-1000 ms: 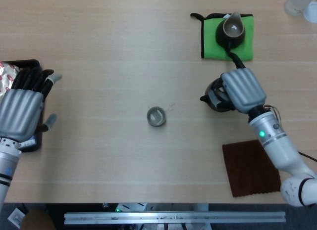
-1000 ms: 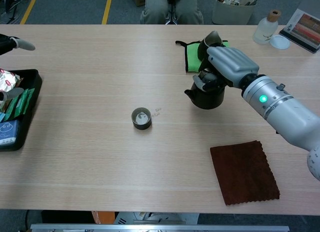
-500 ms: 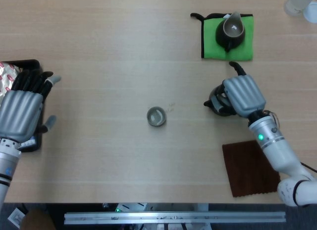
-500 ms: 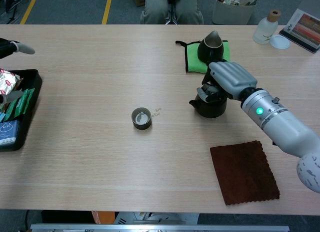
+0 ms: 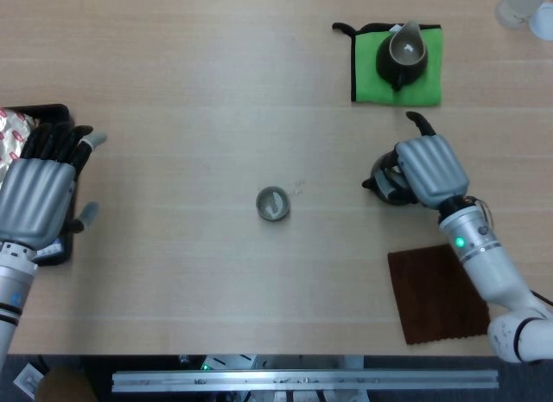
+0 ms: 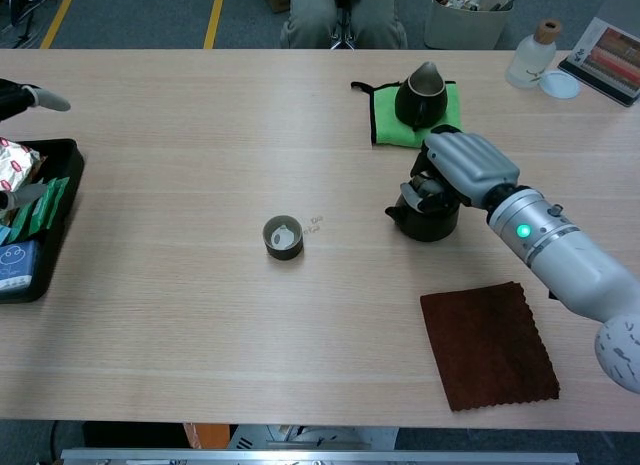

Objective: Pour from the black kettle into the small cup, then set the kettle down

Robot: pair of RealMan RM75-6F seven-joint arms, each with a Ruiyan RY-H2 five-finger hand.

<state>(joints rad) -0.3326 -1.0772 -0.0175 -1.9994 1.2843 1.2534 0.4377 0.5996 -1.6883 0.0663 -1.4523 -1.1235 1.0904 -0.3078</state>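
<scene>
The small grey cup (image 5: 273, 203) (image 6: 283, 237) stands mid-table with pale liquid in it. The black kettle (image 5: 384, 188) (image 6: 425, 219) stands upright on the table to the cup's right, spout pointing left toward the cup. My right hand (image 5: 429, 171) (image 6: 468, 165) covers its top and far side and still grips it; the lid is hidden under the hand, and one of the hand's black fingers pokes out behind the hand. My left hand (image 5: 39, 190) hovers over the table's left edge, fingers extended and holding nothing; only its fingertips (image 6: 30, 95) show in the chest view.
A black pitcher (image 5: 403, 53) (image 6: 421, 93) sits on a green cloth (image 5: 371, 63) behind the kettle. A brown cloth (image 5: 441, 296) (image 6: 490, 345) lies front right. A black tray (image 6: 35, 255) of packets is far left. A bottle (image 6: 530, 55) stands back right.
My right hand has carried the kettle rightward and toward the table's near side, lowering it from above the table onto the surface. The left hand and cup stayed put.
</scene>
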